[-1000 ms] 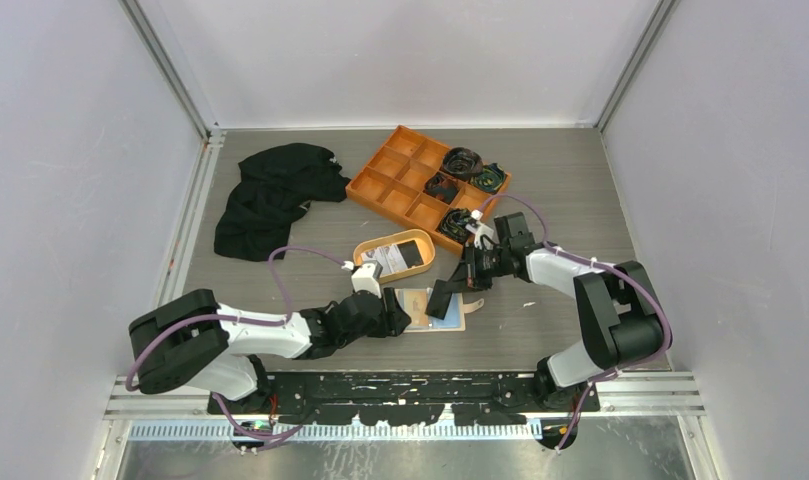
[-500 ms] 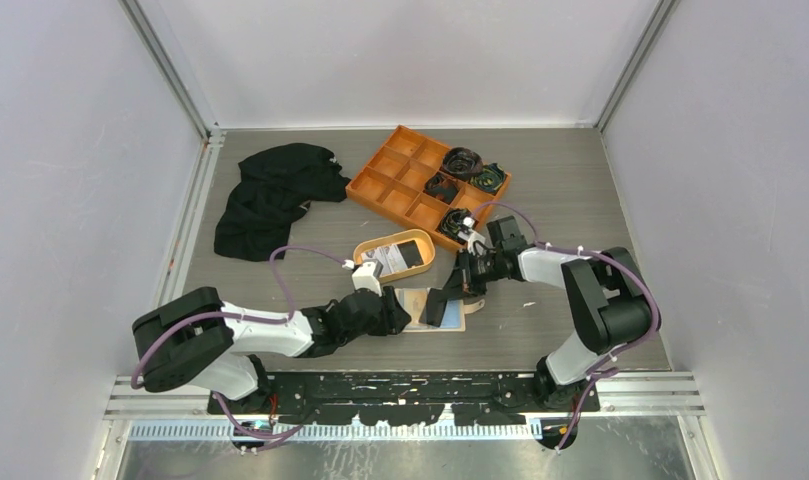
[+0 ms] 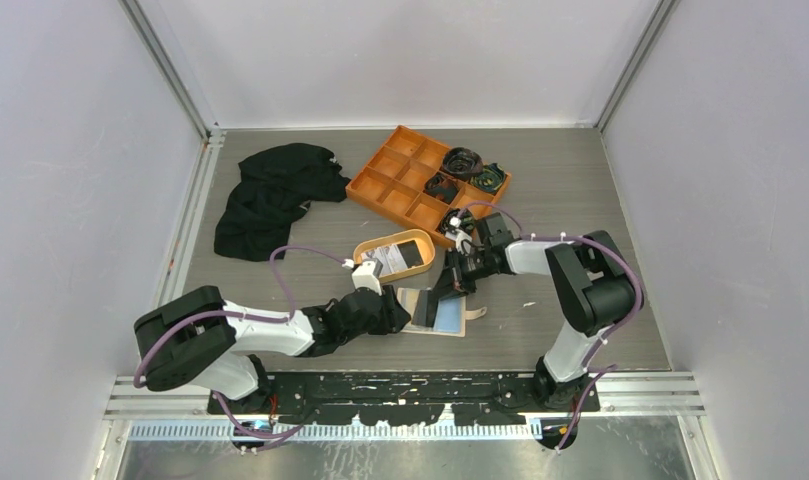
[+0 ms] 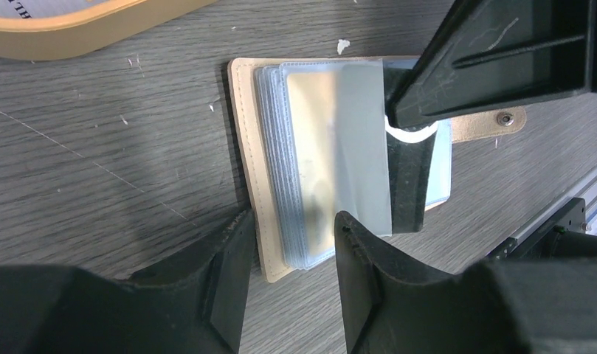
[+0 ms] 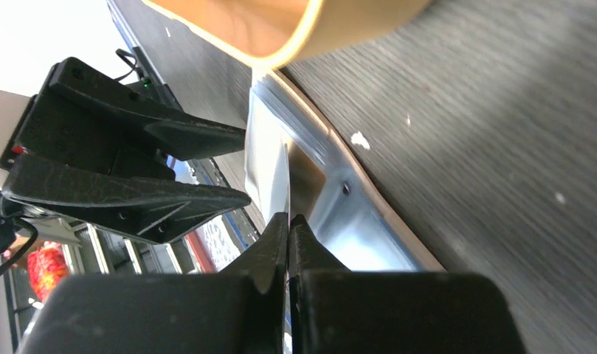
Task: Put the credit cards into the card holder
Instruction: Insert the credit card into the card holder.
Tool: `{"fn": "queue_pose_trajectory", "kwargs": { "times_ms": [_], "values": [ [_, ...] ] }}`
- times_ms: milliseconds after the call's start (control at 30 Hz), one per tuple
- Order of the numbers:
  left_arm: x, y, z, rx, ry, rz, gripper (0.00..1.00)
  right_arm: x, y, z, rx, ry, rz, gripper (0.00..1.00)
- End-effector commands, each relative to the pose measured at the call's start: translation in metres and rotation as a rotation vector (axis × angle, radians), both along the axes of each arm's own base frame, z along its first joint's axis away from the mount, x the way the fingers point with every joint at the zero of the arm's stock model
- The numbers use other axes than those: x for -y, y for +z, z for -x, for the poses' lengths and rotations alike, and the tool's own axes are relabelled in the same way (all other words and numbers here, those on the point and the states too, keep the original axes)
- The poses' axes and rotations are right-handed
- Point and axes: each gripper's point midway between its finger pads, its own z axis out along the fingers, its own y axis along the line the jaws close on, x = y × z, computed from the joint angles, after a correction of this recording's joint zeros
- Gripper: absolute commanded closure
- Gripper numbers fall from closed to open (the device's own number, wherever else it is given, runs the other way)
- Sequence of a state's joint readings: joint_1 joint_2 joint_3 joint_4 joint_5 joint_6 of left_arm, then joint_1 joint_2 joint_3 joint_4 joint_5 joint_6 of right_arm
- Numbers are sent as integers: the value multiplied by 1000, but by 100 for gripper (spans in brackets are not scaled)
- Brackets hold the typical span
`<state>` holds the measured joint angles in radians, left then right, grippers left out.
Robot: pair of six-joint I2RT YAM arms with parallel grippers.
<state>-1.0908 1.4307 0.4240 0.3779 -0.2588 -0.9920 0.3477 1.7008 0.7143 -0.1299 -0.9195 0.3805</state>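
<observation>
The right claw pinches the black card at the card holder by the worktop's near edge, while the left claw gapes astride it, so the unclamped holder may slide, jamming the card.

Left arm: folded low over the near part of the table, forearm running rightward from its base, almost level. Left gripper points away from the base and tilts down toward the tabletop. Jaws parted, a clear gap between the two fingers.

Right arm: rises from its base, elbow bent high, forearm reaching leftward toward the table centre. Right gripper angles down and to the left. Fingertips are pressed together on the edge of a thin black card, with no gap showing in the wrist view.

The two grippers face each other, close together but not touching.
</observation>
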Motion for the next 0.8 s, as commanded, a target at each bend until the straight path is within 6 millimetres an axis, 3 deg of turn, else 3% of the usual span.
{"fn": "queue_pose_trajectory", "kwargs": {
  "times_ms": [0,600,767],
  "values": [
    [-2,-10,5,-35,-21,-30,55,-11,5,-17,50,30,-24,98],
    [-1,-7,2,-32,-23,-2,55,-22,-4,-1,16,125,-9,91],
    [5,6,5,-8,-64,37,54,-22,-4,-3,8,134,-4,89]
  ]
}}
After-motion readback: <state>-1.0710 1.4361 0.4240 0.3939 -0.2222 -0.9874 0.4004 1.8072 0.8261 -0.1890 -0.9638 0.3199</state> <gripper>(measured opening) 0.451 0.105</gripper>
